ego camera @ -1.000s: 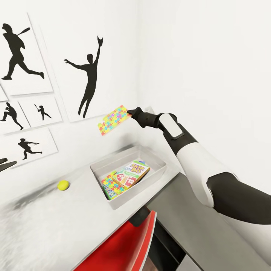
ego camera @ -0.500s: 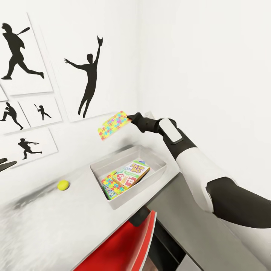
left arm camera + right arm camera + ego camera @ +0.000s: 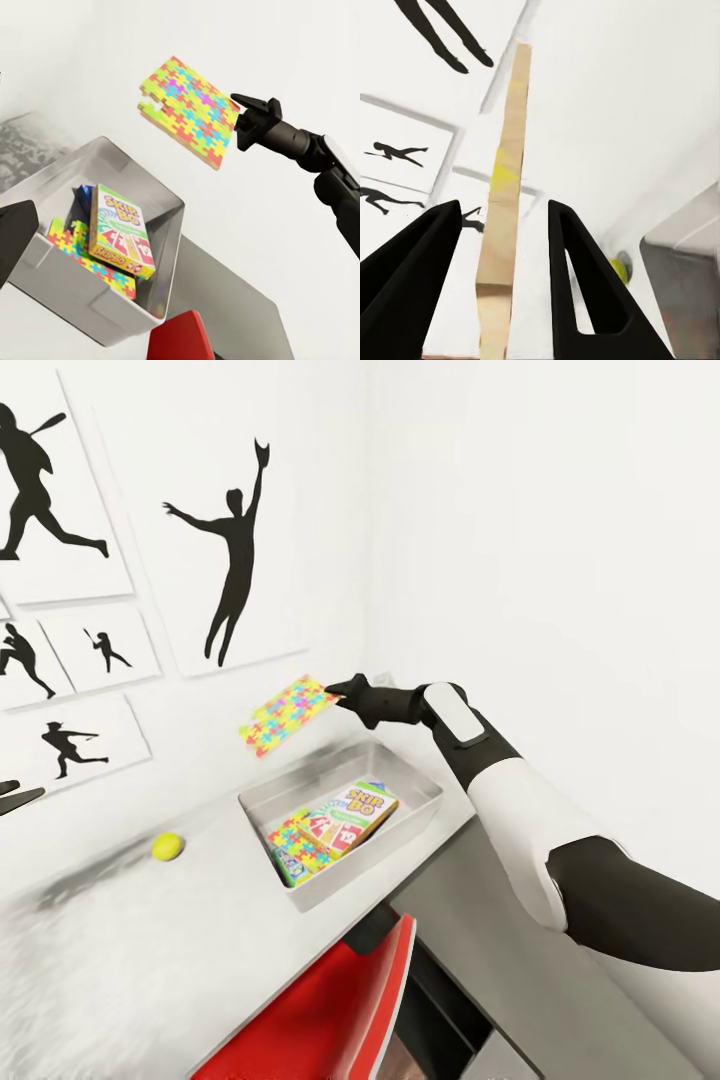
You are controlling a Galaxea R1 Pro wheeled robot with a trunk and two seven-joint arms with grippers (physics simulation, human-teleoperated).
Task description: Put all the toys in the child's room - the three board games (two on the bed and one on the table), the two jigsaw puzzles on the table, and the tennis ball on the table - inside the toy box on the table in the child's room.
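Observation:
My right gripper (image 3: pixel 338 696) is partly open around one corner of a multicoloured jigsaw puzzle (image 3: pixel 283 716), holding it tilted in the air above the far side of the toy box (image 3: pixel 425 792). The left wrist view shows the same jigsaw puzzle (image 3: pixel 189 112) and right gripper (image 3: pixel 241 125) over the toy box (image 3: pixel 112 309). Between my right fingers (image 3: pixel 585 285) the puzzle (image 3: pixel 502 217) appears edge-on. Inside the box lie the Skip-Bo board game (image 3: pixel 351 815), a second jigsaw puzzle (image 3: pixel 299 849) and a blue board game (image 3: pixel 81 199). The tennis ball (image 3: pixel 167 846) rests on the table (image 3: pixel 150 960), left of the box. My left gripper (image 3: pixel 15 794) hangs open at the left edge.
A red chair (image 3: pixel 330 1010) stands pushed in at the table's front edge, below the box. The box sits in the corner where two white walls meet. Framed black silhouettes of ball players (image 3: pixel 230 560) hang on the left wall. A lower grey desk section (image 3: pixel 520 980) runs under my right arm.
My right gripper has carried the jigsaw puzzle down and to the left, closer over the toy box. The head view has shifted slightly. The things in the box and the ball stayed put.

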